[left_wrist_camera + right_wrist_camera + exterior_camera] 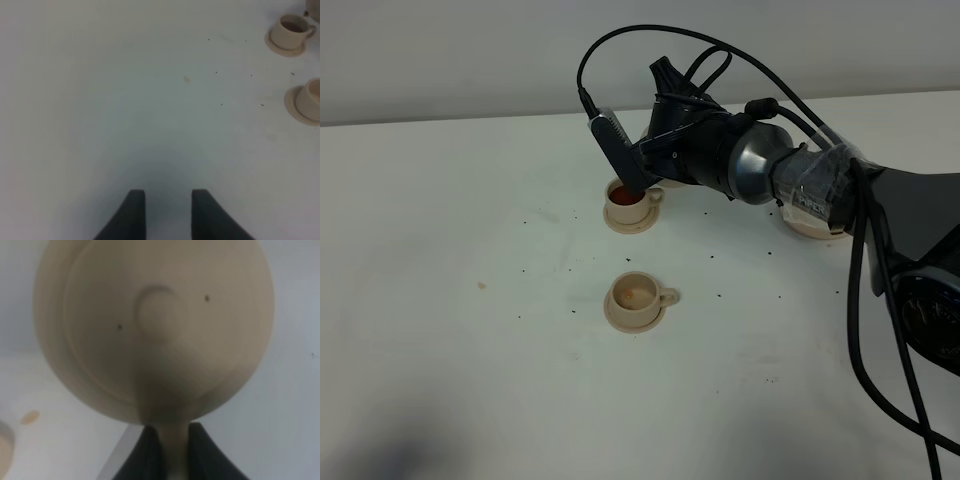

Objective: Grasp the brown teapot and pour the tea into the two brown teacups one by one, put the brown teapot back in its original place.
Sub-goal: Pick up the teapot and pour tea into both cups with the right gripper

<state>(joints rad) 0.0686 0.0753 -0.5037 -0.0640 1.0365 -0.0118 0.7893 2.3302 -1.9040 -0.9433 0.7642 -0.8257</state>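
Pouring into the far teacup (633, 205) seems the step in hand; well left of it the left gripper (167, 217) hangs parted, empty; above it the right gripper (172, 450) clamps the brown teapot (155, 330) by its handle; next, I think, the spout must shift over the nearer teacup (638, 300).

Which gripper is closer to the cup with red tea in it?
The right gripper hangs just above that cup, holding the teapot; the left gripper sits well away.

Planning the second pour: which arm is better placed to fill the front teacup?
Likely right: the right gripper grips the brown teapot by its handle; the left gripper hangs open and empty above the table.
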